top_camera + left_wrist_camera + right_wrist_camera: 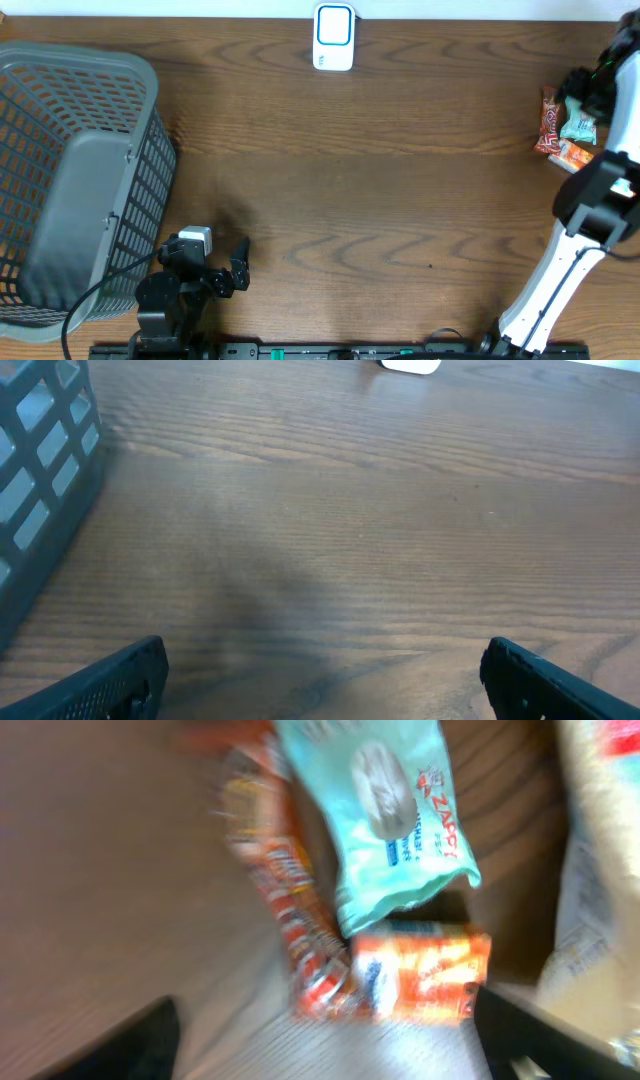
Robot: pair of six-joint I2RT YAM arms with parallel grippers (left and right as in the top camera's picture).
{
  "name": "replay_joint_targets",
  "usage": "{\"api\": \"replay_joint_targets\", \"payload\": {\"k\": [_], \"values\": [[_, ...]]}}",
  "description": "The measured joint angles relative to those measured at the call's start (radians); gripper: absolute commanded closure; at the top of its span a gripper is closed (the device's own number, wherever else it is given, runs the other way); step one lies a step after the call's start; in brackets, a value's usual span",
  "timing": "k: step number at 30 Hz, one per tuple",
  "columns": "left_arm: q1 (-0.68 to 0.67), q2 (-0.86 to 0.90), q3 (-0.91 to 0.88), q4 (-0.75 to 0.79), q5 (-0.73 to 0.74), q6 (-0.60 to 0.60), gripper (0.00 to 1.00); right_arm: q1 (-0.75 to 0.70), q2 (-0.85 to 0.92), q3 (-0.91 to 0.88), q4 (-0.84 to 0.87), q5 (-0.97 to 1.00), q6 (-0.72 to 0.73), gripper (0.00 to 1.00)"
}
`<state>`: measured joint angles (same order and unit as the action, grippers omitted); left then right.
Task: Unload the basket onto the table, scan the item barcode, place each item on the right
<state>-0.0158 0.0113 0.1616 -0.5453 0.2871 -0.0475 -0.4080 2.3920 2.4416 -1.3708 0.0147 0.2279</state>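
Three snack items lie at the table's far right: a teal packet (pixel 578 128) (pixel 400 810), a red-orange bar wrapper (pixel 549 122) (pixel 290 900) and a small orange box (pixel 570 155) (pixel 420 970). My right gripper (pixel 583 92) (pixel 330 1040) hovers over them, open, its dark fingers wide apart with nothing between them; this view is motion-blurred. The white and blue barcode scanner (pixel 334 36) (pixel 410 365) stands at the far middle edge. My left gripper (pixel 228 272) (pixel 325 680) is held above the table near the front left, open and holding nothing.
A large grey plastic basket (pixel 70 180) (pixel 40 470) fills the left side, close to the left arm. A pale crinkled bag (pixel 600 870) lies just right of the snacks. Bare wooden tabletop (pixel 380 200) spans the middle.
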Motion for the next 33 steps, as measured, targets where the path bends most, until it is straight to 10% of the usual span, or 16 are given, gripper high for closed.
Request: {"api": "replay_joint_targets", "payload": {"k": [33], "values": [[0.0, 0.0, 0.0, 0.0, 0.0, 0.0, 0.0, 0.069, -1.339, 0.011, -0.134, -0.108, 0.046, 0.01]]}}
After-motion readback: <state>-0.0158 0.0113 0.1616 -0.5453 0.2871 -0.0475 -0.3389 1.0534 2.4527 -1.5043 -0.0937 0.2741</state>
